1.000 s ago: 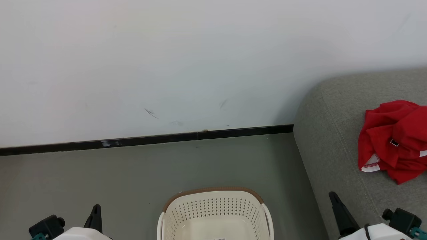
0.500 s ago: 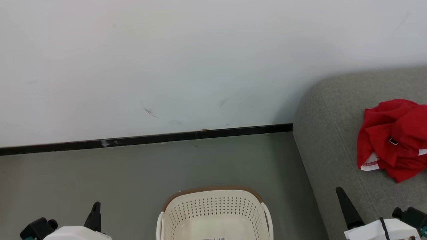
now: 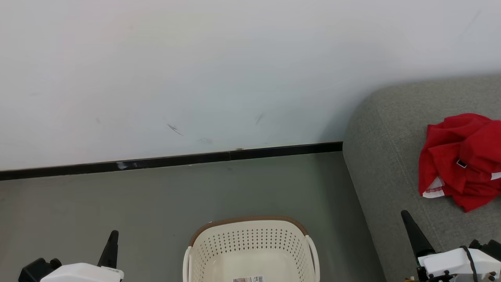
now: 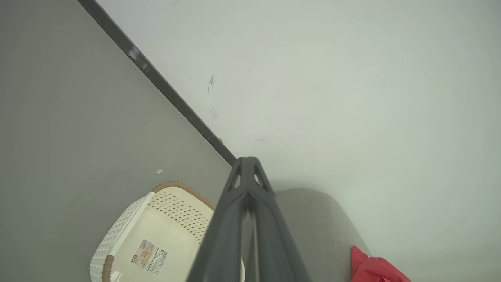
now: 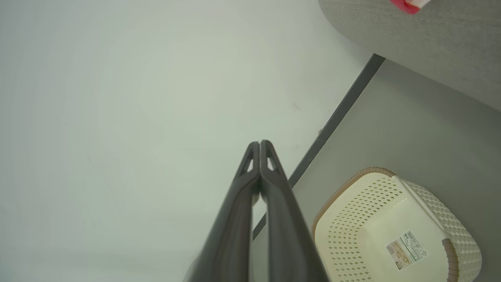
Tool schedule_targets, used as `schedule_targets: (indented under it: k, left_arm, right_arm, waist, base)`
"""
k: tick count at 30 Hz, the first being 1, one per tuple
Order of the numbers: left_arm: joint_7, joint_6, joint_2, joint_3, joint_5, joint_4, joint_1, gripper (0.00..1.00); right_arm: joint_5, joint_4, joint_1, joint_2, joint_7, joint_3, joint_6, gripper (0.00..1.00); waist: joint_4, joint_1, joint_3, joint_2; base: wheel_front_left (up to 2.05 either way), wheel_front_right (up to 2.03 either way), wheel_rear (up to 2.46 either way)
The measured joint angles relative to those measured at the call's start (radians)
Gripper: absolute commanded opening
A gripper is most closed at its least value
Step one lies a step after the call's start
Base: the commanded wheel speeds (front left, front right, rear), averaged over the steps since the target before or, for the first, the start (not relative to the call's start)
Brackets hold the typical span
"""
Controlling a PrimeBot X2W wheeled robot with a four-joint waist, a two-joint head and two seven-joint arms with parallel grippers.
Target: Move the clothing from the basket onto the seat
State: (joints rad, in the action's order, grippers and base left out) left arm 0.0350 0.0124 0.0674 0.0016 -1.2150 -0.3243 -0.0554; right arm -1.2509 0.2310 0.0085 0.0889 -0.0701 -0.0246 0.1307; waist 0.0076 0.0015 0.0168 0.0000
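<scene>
Left end effector (image 4: 247, 159) and right end effector (image 5: 259, 143) are both pressed closed, empty. Wrist views reveal the basket (image 5: 372, 196) bottom's label sticker (image 5: 405, 244). The head view shows the clothing (image 3: 462, 160) heaped on the seat (image 3: 383, 164), inward from its rounded corner.

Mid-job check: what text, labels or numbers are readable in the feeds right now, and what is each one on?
Nothing is legible enough to quote.
Sticker on the bottom of the basket: barcode and small print, too small to read.
Black-and-white tag on the clothing lying on the seat: too small to read.
White trim of the clothing: red marks, too blurred to tell if they are lettering.
</scene>
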Motion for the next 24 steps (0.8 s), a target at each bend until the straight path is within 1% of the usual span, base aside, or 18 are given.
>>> schedule_targets:
  k: [4, 14, 16, 18, 24]
  left_arm:
    - [0.010, 0.011, -0.005, 0.012, -0.054, 0.006, -0.001, 0.00]
    - [0.043, 0.053, -0.015, 0.044, -0.186, 0.017, -0.004, 0.00]
    - [0.045, 0.054, -0.018, 0.051, -0.212, 0.020, -0.005, 0.00]
    - [0.053, 0.071, -0.021, 0.056, -0.241, 0.022, -0.005, 0.00]
    - [0.071, 0.092, -0.028, 0.075, -0.318, 0.030, -0.007, 0.00]
  right_arm:
    - [-0.064, 0.003, -0.007, 0.005, 0.010, 0.005, 0.000, 0.00]
    - [-0.222, 0.009, -0.023, 0.012, 0.041, 0.016, 0.000, 0.00]
    - [-0.249, 0.011, -0.032, 0.014, 0.045, 0.018, 0.000, 0.00]
    - [-0.284, 0.011, -0.040, 0.016, 0.053, 0.021, 0.000, 0.00]
    - [-0.374, 0.015, -0.044, 0.021, 0.067, 0.031, 0.000, 0.00]
  waist:
    - [-0.001, -0.0004, -0.004, 0.0000]
    - [-0.004, -0.0008, -0.011, 0.0000]
    - [-0.004, -0.0008, -0.012, 0.0000]
    - [-0.005, -0.0008, -0.013, 0.0000]
    - [-0.006, -0.0009, -0.017, 0.0000]
  base:
    - [0.00, 0.00, 0.00]
    - [0.00, 0.00, 0.00]
    - [0.00, 0.00, 0.00]
    - [0.00, 0.00, 0.00]
    - [0.00, 0.00, 0.00]
